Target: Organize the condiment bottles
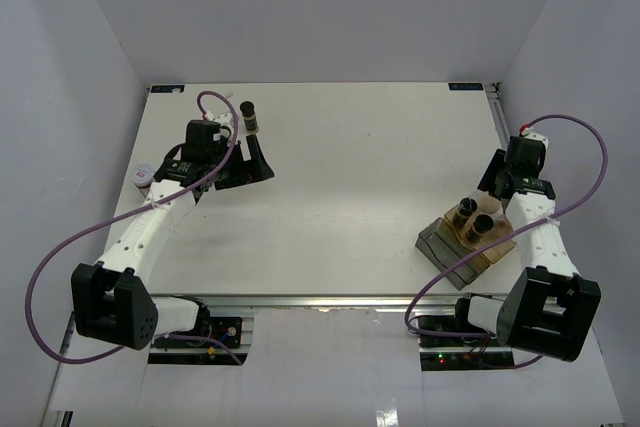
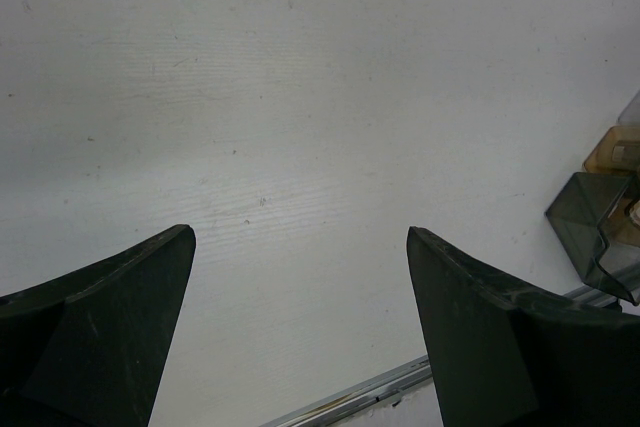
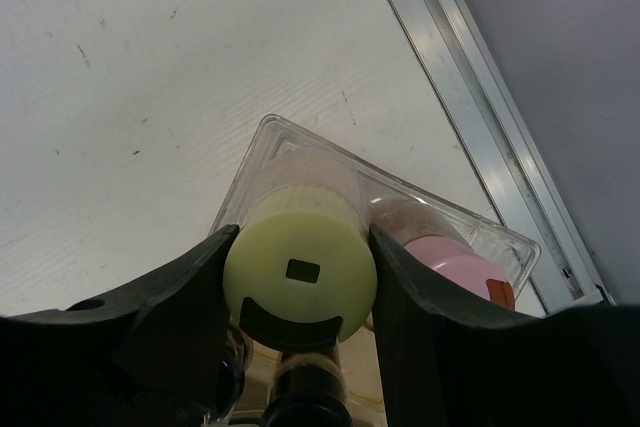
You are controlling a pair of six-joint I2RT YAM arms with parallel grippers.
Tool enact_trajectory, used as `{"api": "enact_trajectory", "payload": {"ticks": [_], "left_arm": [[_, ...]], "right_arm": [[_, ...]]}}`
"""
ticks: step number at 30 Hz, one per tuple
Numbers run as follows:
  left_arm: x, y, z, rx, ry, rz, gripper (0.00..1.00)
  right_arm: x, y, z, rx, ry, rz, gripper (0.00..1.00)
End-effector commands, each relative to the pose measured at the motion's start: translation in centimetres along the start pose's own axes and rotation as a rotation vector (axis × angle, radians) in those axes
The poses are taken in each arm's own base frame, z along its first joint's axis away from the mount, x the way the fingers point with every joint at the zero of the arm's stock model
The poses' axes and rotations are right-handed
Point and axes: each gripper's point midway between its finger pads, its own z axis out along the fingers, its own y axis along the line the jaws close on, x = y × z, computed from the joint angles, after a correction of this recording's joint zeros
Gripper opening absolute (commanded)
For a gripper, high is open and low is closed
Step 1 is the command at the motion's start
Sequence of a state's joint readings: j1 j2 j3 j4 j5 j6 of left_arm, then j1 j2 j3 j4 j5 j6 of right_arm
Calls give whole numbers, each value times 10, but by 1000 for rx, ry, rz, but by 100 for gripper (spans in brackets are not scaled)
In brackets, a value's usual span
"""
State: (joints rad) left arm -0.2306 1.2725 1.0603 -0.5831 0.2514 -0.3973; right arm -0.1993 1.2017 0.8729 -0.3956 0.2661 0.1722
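**Right gripper clamped on yellow-lidded jar in tray; left gripper wide open**

The grey rectangular tray (image 1: 447, 250) with a clear plastic insert (image 3: 262, 143) sits at 4 o'clock on the white table (image 1: 360, 167). In the right wrist view, the right gripper (image 3: 302, 242) has both fingers pressed on the pale-yellow-lidded cylindrical jar (image 3: 300, 292), which stands in the insert. The pink-lidded jar with a reddish label (image 3: 452, 263) stands in the same insert, just beside it at 3 o'clock. The top view shows two dark round-topped jars (image 1: 467, 209) upright in the tray, side by side.

The left gripper (image 2: 300, 237) hangs released over bare table, nothing between its fingers. A dark brown jar with black cap (image 1: 249, 117) stands at 11 o'clock, near that gripper. A small pinkish jar (image 1: 143, 177) sits at the 9 o'clock table edge; details are too small to tell.
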Motion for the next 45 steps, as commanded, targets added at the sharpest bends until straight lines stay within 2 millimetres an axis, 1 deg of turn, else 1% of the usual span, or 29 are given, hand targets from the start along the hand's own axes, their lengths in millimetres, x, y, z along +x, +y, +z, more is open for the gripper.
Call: {"api": "enact_trajectory", "payload": {"ticks": [1, 6, 9, 15, 17, 18, 19, 21, 24, 25, 27, 28, 29, 30, 31, 32, 35, 38, 39, 42, 43, 45], "left_arm": [[-10, -6, -4, 24, -26, 11, 98], [-14, -8, -6, 24, -33, 13, 98], [-14, -7, -5, 22, -34, 13, 98], [-15, -5, -1, 12, -33, 5, 98], [-22, -4, 1, -1, -50, 3, 98], [-27, -2, 3, -16, -58, 2, 98], [-37, -2, 4, -35, -73, -2, 98], [-68, -9, 1, -47, -134, 1, 98], [-104, -5, 12, -108, -183, -6, 98], [-120, -9, 9, -107, -216, -4, 98], [-141, -3, 23, -149, -235, -4, 98], [-154, -3, 23, -158, -259, 0, 98], [-165, 1, 26, -183, -276, 3, 98], [-172, 9, 31, -214, -286, 4, 98], [-176, 15, 36, -229, -281, 9, 97], [-178, 17, 43, -233, -273, 26, 96], [-175, 38, 72, -298, -243, 53, 94], [-176, 57, 93, -359, -246, 63, 92], [-179, 61, 101, -371, -250, 69, 92], [-189, 65, 116, -379, -265, 89, 90], [-192, 66, 123, -376, -268, 100, 90], [-191, 70, 139, -373, -258, 113, 89]], "right_arm": [[-12, -1, 6, 10, -48, 10, 59], [-9, 0, 11, 11, -28, 12, 66], [-7, 0, 12, 16, -20, 14, 68], [-11, 2, 9, 2, -19, 15, 70], [-18, 5, 3, -15, -24, 14, 70], [-20, 6, 0, -24, -28, 16, 71], [-26, 9, -6, -42, -37, 18, 71], [-40, 17, -20, -92, -58, 26, 74], [-53, 29, -35, -161, -85, 35, 81], [-59, 32, -40, -178, -99, 36, 82], [-70, 50, -56, -259, -137, 26, 82], [-76, 61, -66, -294, -159, 10, 82], [-82, 71, -75, -325, -186, -10, 82], [-87, 81, -84, -353, -213, -31, 82], [-91, 88, -91, -374, -231, -48, 82], [-94, 97, -98, -403, -242, -71, 82], [-101, 135, -120, -507, -262, -170, 83], [-99, 160, -135, -583, -285, -227, 83], [-98, 166, -138, -605, -291, -240, 84], [-98, 176, -144, -651, -302, -259, 84], [-100, 177, -145, -654, -308, -263, 84], [-103, 178, -145, -652, -321, -264, 84]]}}
